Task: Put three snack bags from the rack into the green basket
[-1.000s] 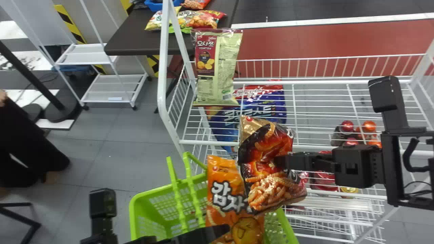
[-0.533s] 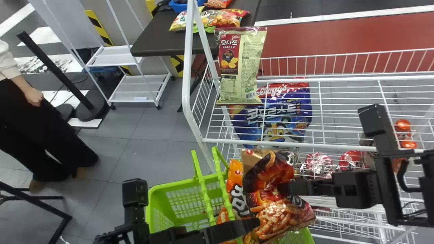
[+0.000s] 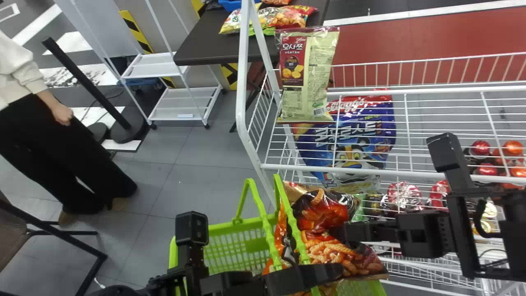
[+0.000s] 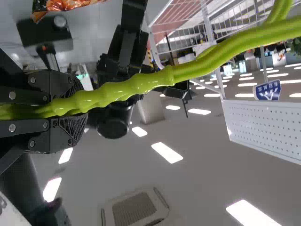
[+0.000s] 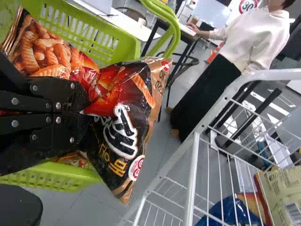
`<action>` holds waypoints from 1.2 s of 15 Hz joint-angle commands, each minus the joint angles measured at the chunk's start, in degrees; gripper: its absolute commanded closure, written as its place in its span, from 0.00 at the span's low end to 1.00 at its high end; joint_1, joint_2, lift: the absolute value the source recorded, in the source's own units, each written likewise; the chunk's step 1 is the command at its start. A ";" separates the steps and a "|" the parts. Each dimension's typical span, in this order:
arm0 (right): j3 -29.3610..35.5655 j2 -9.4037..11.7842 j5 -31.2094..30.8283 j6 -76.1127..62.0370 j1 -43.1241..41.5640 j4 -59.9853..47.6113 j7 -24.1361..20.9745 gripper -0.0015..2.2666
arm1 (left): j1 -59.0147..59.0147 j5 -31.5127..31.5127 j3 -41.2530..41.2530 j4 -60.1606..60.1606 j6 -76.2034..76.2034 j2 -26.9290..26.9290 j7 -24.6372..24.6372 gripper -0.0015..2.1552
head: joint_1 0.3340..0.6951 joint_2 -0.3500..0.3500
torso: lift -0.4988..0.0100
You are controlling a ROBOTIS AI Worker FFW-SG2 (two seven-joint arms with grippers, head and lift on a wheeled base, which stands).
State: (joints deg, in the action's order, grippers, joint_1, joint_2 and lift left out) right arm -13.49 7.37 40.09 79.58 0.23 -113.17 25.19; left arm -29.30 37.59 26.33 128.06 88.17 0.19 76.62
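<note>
One snack bag (image 3: 322, 211), black and orange, lower right: the right gripper (image 3: 343, 233) pinches it. One green basket (image 3: 222, 226), bottom centre: the left gripper (image 3: 314, 275) pinches its handle (image 4: 141, 84).

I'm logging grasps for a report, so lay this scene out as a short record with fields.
Left gripper: closed on a basket handle
Right gripper: closed on a black-and-red snack bag
Held bag: over the green basket, unreleased
Beside it: orange bag, partly hidden
Rack: cream-and-maroon bag, left end; blue bag
</note>
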 commanded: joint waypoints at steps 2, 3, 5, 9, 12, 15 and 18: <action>0.04 0.10 1.66 2.12 1.00 -2.85 0.29 0.99 | 0.91 -0.07 -0.06 -2.55 0.74 -0.01 0.55 1.00 | 1.00 1.00 | 0.98; 0.13 0.10 1.83 3.87 1.17 -4.25 0.56 0.99 | 1.08 -0.42 -0.06 -2.99 0.74 -0.01 0.46 1.00 | 1.00 1.00 | 0.98; 0.22 0.28 0.95 6.86 2.23 -7.86 0.21 0.82 | 1.35 -0.50 0.03 -3.78 0.56 0.07 0.55 1.00 | 1.00 1.00 | 0.98; -1.80 0.98 -7.75 10.50 2.93 -12.78 -2.78 0.08 | 1.44 0.29 0.38 -3.17 0.74 0.07 0.64 1.00 | 1.00 1.00 | 0.98; -2.59 1.77 -10.12 10.50 4.34 -15.59 -1.29 0.01 | 1.44 0.29 0.82 -3.25 0.56 0.07 0.64 1.00 | 1.00 1.00 | 0.98; 0.92 1.68 -4.85 7.39 4.60 -15.68 1.08 0.02 | 1.44 0.37 1.35 -3.69 0.39 0.07 0.73 1.00 | 1.00 1.00 | 0.98; 4.88 1.77 -2.91 6.86 4.60 -17.61 1.17 0.02 | 1.26 0.29 2.14 -4.05 0.21 0.07 0.99 1.00 | 1.00 1.00 | 0.98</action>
State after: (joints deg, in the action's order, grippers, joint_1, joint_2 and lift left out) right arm -10.61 9.09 36.38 86.85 4.83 -129.88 26.32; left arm -27.94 37.90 28.12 124.11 88.47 0.27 77.46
